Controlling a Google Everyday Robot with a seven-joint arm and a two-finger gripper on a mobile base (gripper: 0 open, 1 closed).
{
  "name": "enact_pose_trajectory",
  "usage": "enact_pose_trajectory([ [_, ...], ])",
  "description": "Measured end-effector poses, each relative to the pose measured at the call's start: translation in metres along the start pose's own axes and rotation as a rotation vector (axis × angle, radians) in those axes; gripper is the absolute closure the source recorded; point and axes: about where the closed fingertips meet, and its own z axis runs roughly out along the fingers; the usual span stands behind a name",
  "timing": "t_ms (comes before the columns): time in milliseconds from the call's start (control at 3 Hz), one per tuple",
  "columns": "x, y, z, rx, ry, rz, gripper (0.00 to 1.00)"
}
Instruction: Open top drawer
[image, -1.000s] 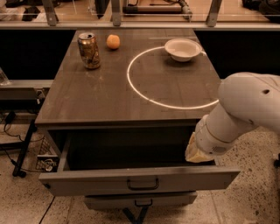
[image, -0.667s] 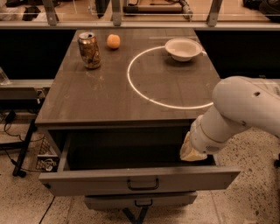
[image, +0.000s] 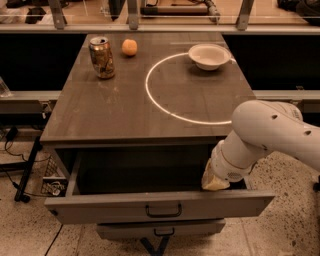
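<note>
One gripper (image: 216, 182) is sitting inside the pulled-out top drawer (image: 100, 208), just behind its front panel; whether it is clasping anything, I cannot tell.

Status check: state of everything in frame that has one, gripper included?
top drawer: open, pulled well out.
drawer below it: looks shut.
can: upright on the tabletop.
bowl: upright, looks empty.
orange: resting on the tabletop, apart from the can.
gripper: down inside the top drawer, at its right end.
</note>
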Motion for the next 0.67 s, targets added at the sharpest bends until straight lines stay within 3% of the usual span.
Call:
enact_pose_trajectory([
  [667, 0.026, 0.045, -0.003, -0.099, 0.044, 0.046, 1.00],
])
